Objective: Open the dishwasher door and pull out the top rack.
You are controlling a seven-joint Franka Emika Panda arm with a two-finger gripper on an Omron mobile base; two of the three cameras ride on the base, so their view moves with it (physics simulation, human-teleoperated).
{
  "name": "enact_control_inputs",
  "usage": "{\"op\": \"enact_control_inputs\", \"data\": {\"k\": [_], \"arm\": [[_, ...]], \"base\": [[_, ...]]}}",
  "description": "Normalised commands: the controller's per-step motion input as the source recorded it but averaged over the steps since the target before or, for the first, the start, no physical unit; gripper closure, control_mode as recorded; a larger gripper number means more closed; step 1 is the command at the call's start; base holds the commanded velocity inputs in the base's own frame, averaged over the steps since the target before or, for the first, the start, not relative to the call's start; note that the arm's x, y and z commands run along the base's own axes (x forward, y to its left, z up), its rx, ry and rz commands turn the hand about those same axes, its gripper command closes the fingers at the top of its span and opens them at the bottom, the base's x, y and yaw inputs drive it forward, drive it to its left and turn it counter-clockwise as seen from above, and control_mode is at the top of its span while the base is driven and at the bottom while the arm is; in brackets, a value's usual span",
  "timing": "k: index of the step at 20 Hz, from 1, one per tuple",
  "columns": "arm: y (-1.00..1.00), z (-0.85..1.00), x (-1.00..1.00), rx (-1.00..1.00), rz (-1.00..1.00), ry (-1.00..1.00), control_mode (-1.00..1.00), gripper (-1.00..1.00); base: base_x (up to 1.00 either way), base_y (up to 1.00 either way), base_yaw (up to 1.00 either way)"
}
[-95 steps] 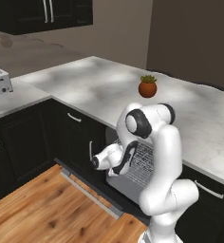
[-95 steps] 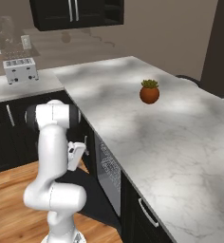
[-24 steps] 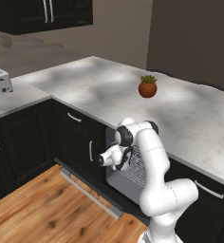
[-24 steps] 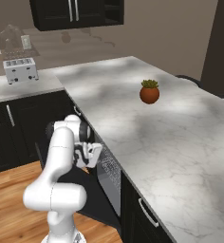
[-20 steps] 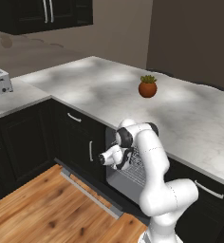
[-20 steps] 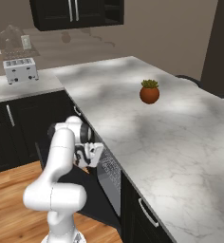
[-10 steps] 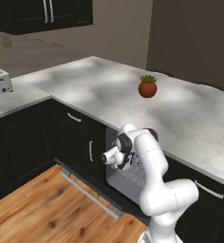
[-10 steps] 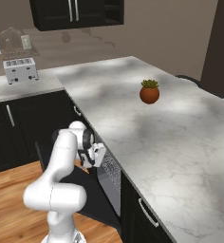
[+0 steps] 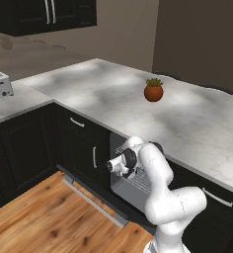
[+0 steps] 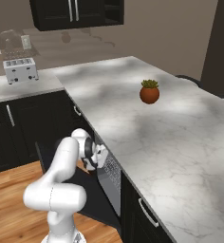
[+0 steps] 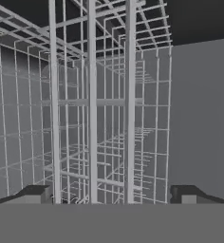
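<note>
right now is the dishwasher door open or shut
Open: the dishwasher door lies folded down flat over the floor, and the wire rack inside is exposed.

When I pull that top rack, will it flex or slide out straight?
The top rack is thin wire grid, so it probably flexes slightly. Its wires look smooth, so the open end effector may slip. It likely slides straight if pulled near its middle.

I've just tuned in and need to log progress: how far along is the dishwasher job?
Done: the dishwasher door lies folded down flat over the floor. In hand: the gripper is open, its tips either side of the wires of the top rack, reaching into the dishwasher opening below the counter. Left: closing on the rack and pulling it out; it looks not yet drawn out.
</note>
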Motion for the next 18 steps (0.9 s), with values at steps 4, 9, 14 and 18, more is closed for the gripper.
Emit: {"op": "enact_control_inputs", "data": {"k": [4,9,14,18], "arm": [[-0.08,-0.24,0.28,0.00,0.00,0.00,-1.00,-1.00],[-0.08,-0.20,0.28,0.00,0.00,0.00,-1.00,-1.00],[-0.08,-0.21,0.27,0.00,0.00,0.02,-1.00,-1.00],[-0.08,-0.22,0.28,0.00,0.00,0.04,-1.00,-1.00]], "base": [[0.00,0.00,0.00],[0.00,0.00,0.00],[0.00,0.00,0.00],[0.00,0.00,0.00]]}}
